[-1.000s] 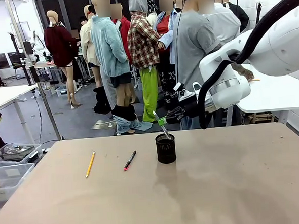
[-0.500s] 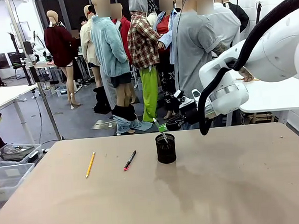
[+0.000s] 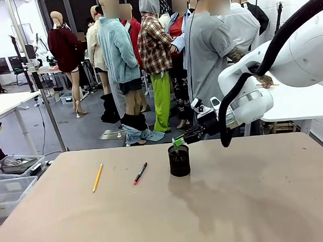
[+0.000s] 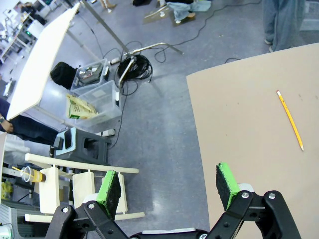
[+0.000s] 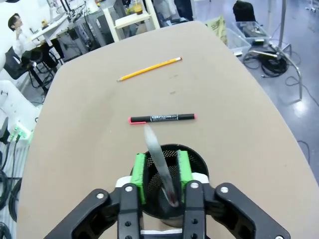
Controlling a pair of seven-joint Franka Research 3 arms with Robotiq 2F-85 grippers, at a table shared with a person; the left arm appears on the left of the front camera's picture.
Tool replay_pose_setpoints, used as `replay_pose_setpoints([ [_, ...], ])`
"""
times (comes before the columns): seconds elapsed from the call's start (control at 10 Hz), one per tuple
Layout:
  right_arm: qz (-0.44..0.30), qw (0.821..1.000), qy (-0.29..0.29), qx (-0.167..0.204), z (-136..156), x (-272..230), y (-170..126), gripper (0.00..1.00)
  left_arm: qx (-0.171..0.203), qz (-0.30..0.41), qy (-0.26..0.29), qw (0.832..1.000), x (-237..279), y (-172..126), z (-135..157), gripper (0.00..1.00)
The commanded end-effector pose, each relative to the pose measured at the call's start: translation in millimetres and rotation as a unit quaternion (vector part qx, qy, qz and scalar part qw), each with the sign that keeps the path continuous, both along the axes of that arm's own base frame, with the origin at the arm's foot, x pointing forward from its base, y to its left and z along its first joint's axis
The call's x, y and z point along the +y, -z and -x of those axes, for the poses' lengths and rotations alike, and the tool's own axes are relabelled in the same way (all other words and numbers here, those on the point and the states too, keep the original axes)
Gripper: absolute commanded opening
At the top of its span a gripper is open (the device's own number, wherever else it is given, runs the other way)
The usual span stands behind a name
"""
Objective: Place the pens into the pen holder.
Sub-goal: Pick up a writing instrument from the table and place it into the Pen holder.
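**Tan tabletop, crowded room behind: right gripper over the cup**

Across the tan table, with people standing on the grey floor behind it, you see the right gripper just above the rim of the pen holder at centre frame. In the right wrist view its pads are set narrow, and the pale pen with a dark tip stands tilted between them over the mesh cup's mouth. The pads do not press it. The black pen with a red-pink end lies flat left of the holder. The yellow-orange pencil lies further left, apart from it. In the left wrist view, the left gripper is spread wide at the bottom of the frame, over the floor beside the table's edge.
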State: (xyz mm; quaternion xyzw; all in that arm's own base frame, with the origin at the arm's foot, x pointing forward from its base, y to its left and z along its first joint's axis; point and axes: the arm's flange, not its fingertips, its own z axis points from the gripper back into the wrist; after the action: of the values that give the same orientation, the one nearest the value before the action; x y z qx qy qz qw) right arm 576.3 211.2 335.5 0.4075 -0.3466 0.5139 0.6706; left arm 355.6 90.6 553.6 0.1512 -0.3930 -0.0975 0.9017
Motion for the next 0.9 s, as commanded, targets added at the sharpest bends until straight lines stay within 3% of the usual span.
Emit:
replay_pose_setpoints([
  [0.0,0.009,1.0,0.001,0.0,10,-10,-5,0.78,-0.004,-0.003,-0.002,1.0,0,0,-1,1.0],
  [0.1,0.01,1.0,0.003,-0.003,15,-20,-11,0.98,-0.004,-0.003,-0.002,1.0,0,0,-1,1.0],
  [0.3,0.038,0.998,0.04,-0.004,32,-50,-22,1.0,-0.004,-0.003,-0.002,1.0,0,0,-1,1.0],
  [0.5,0.113,0.984,0.134,-0.018,66,-104,-47,1.0,-0.004,-0.003,-0.002,1.0,0,0,-1,1.0],
  [0.7,0.15,0.954,0.258,-0.014,112,-171,-77,1.0,-0.004,-0.003,-0.002,1.0,0,0,-1,1.0],
  [0.8,0.169,0.93,0.325,0.01,135,-203,-89,1.0,-0.004,-0.003,-0.002,1.0,0,0,-1,1.0],
])
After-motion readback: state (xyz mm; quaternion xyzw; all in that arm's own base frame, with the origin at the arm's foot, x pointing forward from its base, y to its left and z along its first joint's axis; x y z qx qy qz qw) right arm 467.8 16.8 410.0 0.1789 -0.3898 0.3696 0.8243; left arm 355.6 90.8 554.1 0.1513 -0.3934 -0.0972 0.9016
